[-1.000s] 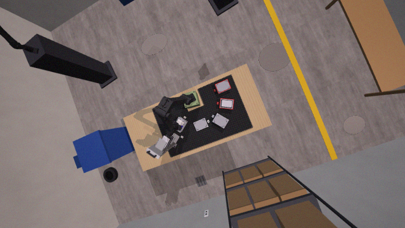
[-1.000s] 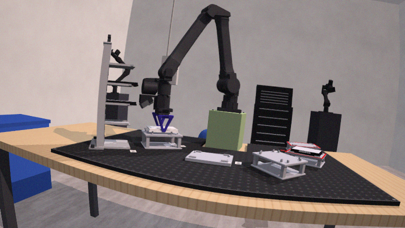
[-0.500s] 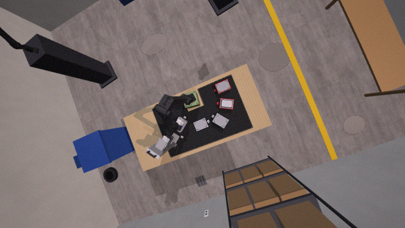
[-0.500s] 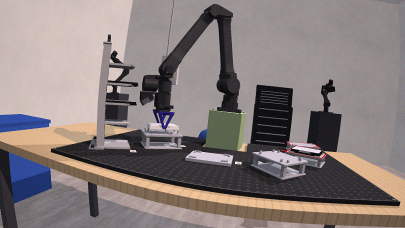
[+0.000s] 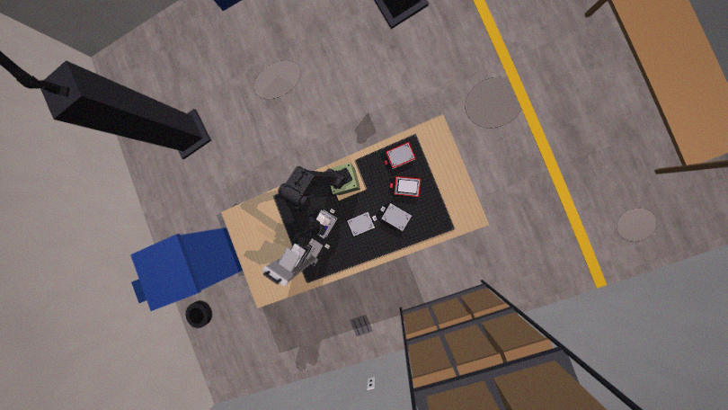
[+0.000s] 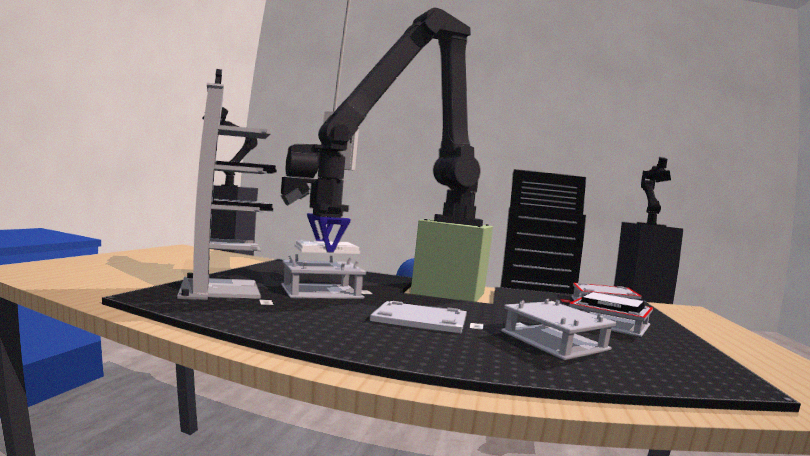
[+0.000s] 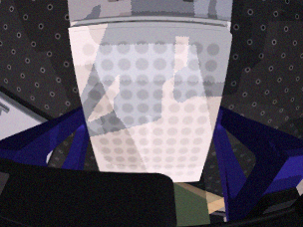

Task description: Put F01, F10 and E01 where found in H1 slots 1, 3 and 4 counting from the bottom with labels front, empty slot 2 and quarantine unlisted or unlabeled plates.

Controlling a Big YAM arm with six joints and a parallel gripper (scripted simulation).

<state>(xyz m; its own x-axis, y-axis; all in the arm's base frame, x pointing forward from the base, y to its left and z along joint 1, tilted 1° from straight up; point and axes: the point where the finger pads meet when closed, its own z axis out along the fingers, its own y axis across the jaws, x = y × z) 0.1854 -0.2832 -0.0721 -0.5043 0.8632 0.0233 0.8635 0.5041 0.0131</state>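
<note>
My gripper (image 6: 328, 244) (image 7: 151, 112) is shut on a white well plate (image 6: 345, 246) (image 7: 150, 96) (image 5: 325, 219). The blue fingers clamp its two long sides. The plate hangs level a little above the raised grey nest (image 6: 323, 277) beside the plate hotel (image 6: 206, 169) (image 5: 288, 259). The hotel is a grey post with shelves at the left. Dark plates (image 6: 233, 223) sit on its middle shelves; I cannot read their labels. No label shows on the held plate from here.
Two red-edged quarantine nests stand at the far right: one (image 6: 615, 303) (image 5: 407, 186) holds a plate, and the other (image 6: 603, 288) (image 5: 400, 155) stands behind it. A flat nest (image 6: 419, 314) and a raised nest (image 6: 558, 325) stand mid-mat. The arm's green pedestal (image 6: 450, 257) stands behind.
</note>
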